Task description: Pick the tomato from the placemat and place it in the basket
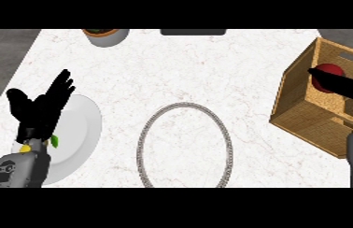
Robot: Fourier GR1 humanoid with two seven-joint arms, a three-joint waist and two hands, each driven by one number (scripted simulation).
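My left robot hand (38, 108) rests at the left edge of the view, fingers straight and spread upward, released and holding nothing. It lies over a white plate (81, 124) on the tabletop (179, 68). Just beside the wrist, a small yellow item with a green leaf (52, 140) shows on the plate; it is mostly hidden by my forearm and I cannot identify it.

Centre, near the lower edge: the placemat (185, 145) reads as an oval outlined by a grey beaded rim, lying flat on the marbled white tabletop, well apart from the plate.

Right side: my right robot hand (335, 83) reaches over the wooden basket (296, 105). Its dark fingers extend across the red tomato (330, 69), touching it. The tomato is at my right hand, over the basket's opening. Whether those fingers are curled round the tomato or merely lying on it, I cannot tell.

Far edge: a grey bowl (105, 36) with brown and green contents stands at upper left. A dark rectangular object (193, 32) lies at top centre.
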